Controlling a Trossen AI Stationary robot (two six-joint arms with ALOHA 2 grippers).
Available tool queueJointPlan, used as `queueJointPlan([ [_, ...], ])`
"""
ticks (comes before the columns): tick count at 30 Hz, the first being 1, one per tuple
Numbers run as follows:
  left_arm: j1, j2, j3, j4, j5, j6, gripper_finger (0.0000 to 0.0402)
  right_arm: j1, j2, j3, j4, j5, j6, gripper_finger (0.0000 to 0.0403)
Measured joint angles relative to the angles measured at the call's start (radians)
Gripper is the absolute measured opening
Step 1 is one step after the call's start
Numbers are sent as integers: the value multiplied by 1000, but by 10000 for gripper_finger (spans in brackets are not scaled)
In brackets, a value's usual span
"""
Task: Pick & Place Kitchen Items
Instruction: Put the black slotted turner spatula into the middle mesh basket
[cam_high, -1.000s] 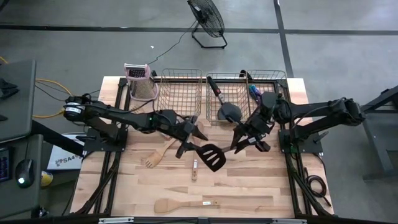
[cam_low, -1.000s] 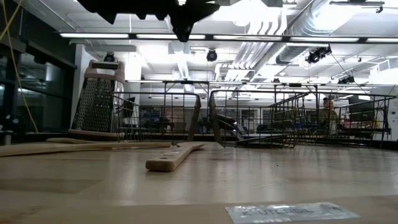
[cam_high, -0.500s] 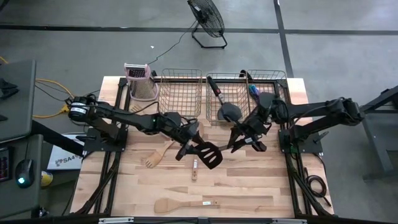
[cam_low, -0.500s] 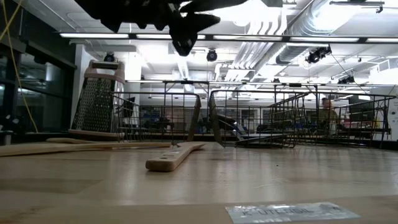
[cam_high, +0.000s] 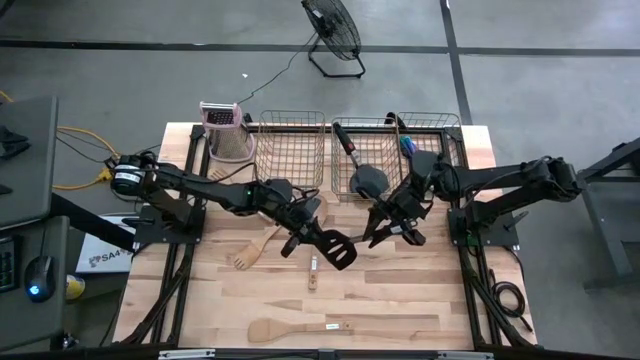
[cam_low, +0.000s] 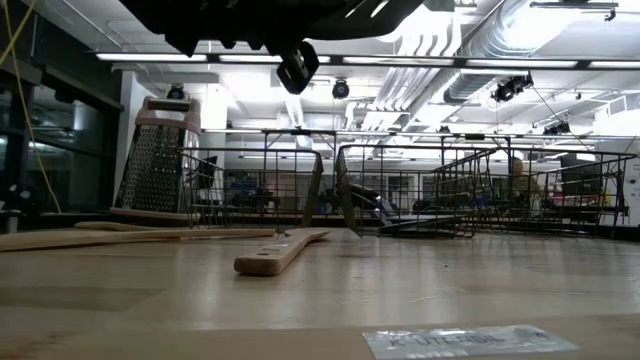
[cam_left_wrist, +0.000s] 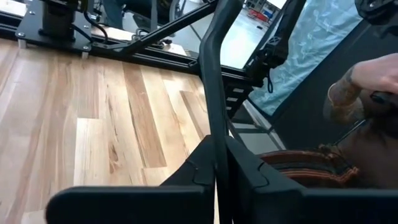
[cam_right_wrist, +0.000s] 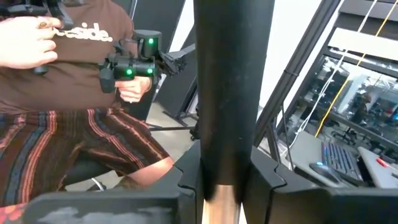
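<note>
Holding: black spatula (cam_high: 338, 249) shared mid-air between my left gripper (cam_high: 303, 238), clamped on its blade, and right gripper (cam_high: 385, 229), closed on its handle. Step: handover. Next: one gripper releases; baskets (cam_high: 290, 150) lie beyond.

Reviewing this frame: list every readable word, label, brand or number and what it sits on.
"...side." in white letters on the person's brown shirt, right wrist view; the start of the word is covered by a hand.
Label on the table's near edge, low view: print too blurred to read.
White sheet with dark print beside the table's left edge, high view: too small to read.
</note>
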Motion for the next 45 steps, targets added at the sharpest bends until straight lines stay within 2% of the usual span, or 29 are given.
queueJointPlan([
  [7,0,0,0,-4,7,6,7,5,0,0,-3,62,33,70],
  [10,0,0,0,-5,8,20,6,14,0,0,-6,89,99,131],
  [14,-1,0,0,-4,16,34,6,31,0,0,-7,187,175,201],
  [19,-1,0,0,-3,-33,39,6,37,-2,0,-28,277,254,242],
  [30,-2,0,0,4,-186,53,5,34,-87,0,-313,462,313,244],
  [37,-2,0,0,5,-287,75,5,34,-179,0,-567,713,359,244],
  [45,-2,0,0,19,-545,104,5,48,-219,-1,-738,961,592,244],
])
